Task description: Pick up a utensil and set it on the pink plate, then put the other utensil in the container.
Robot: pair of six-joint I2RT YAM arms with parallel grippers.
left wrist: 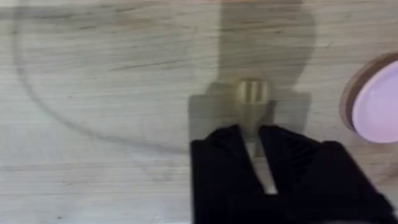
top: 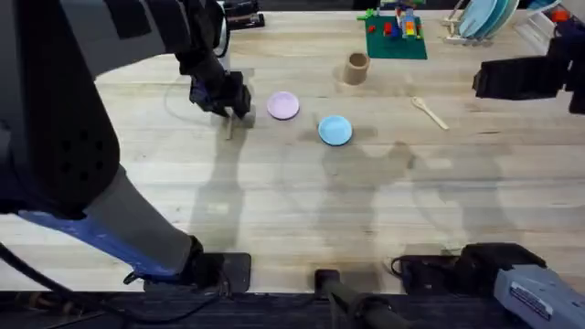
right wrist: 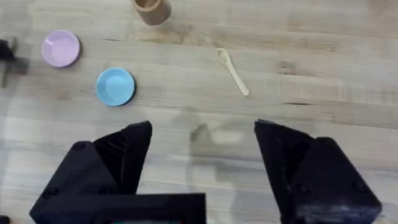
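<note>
While the left gripper (left wrist: 250, 134) closes its black fingers around the wooden fork (left wrist: 252, 93) lying on the table just beside the pink plate (top: 282, 106), the right gripper (right wrist: 202, 146) hangs wide open, with no legible writing anywhere.

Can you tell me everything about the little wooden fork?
The wooden fork is small and pale, with short stubby tines and a thin flat handle. It lies flat on the wooden table, just beside the pink plate but not on it. The left gripper is down over it, its two black fingers close on either side of the handle, so most of the handle is hidden. Whether they squeeze it yet is hard to tell.
</note>
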